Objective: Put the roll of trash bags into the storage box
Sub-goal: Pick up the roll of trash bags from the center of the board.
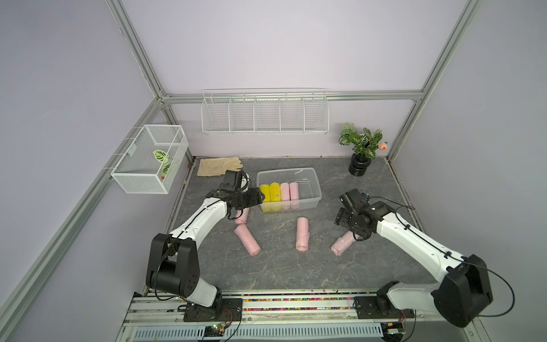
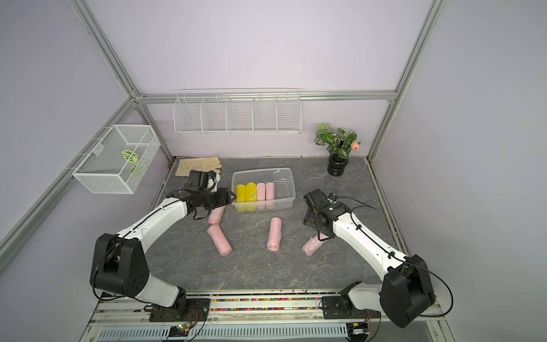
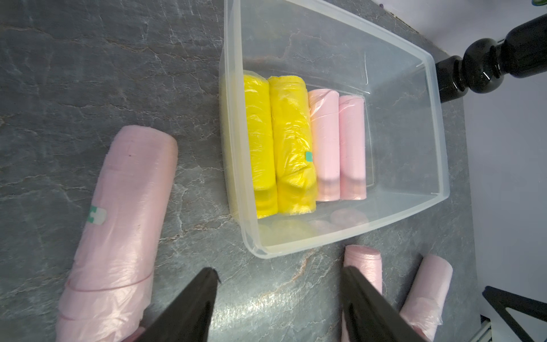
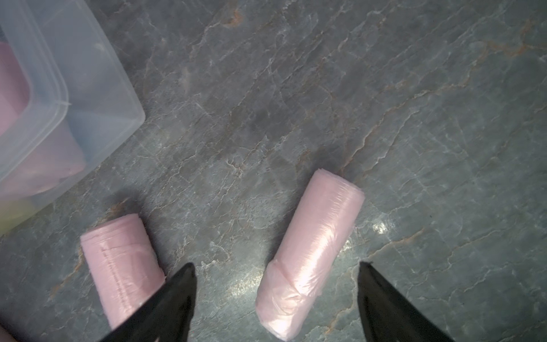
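Left wrist view: we see our left gripper [image 3: 279,269] spread, empty, facing the box [image 3: 438,177]; right gripper [image 4: 276,264] likewise spread by a pink roll [image 4: 310,245] on the tabletop [image 4: 384,88].

The right gripper [image 4: 276,265] is open, its two black fingers [image 4: 177,299] wide apart and holding nothing. Under the gap between them one pink roll of trash bags [image 4: 310,251] lies slanted on the grey marbled table [image 4: 355,88], free of both fingers. A second pink roll [image 4: 121,266] lies between it and the clear storage box [image 4: 59,97], one end hidden behind a finger. Only a corner of the box shows; through its wall something pink [image 4: 11,88] is seen, blurred
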`<action>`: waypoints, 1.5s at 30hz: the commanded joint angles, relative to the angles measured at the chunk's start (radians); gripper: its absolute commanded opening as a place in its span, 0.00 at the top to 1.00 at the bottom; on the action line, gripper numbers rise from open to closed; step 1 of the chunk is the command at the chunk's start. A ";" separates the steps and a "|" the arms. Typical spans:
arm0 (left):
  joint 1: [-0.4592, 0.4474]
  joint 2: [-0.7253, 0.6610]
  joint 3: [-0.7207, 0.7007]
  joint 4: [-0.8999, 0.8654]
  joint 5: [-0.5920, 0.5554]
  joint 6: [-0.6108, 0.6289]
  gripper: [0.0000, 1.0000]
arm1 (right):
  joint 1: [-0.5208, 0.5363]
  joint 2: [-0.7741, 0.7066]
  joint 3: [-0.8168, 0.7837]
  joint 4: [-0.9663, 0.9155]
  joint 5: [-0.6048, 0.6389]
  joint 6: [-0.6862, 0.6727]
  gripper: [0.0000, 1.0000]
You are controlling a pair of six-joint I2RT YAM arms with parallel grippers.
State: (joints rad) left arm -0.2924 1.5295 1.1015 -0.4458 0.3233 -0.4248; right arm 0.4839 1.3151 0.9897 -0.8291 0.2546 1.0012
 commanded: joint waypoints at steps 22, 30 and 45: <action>0.007 0.018 0.015 -0.021 0.004 0.032 0.29 | 0.004 0.110 -0.170 0.082 -0.087 0.337 0.12; 0.007 0.019 0.017 -0.027 -0.001 0.034 0.29 | 0.001 0.157 -0.205 0.142 -0.113 0.344 0.15; 0.007 0.019 0.015 -0.030 -0.005 0.035 0.29 | -0.051 0.178 -0.259 0.217 -0.142 0.330 0.25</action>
State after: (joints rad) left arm -0.2878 1.5394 1.1015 -0.4591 0.3290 -0.4068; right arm 0.4438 1.4635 0.7547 -0.6598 0.1249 1.3430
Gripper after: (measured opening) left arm 0.706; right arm 0.759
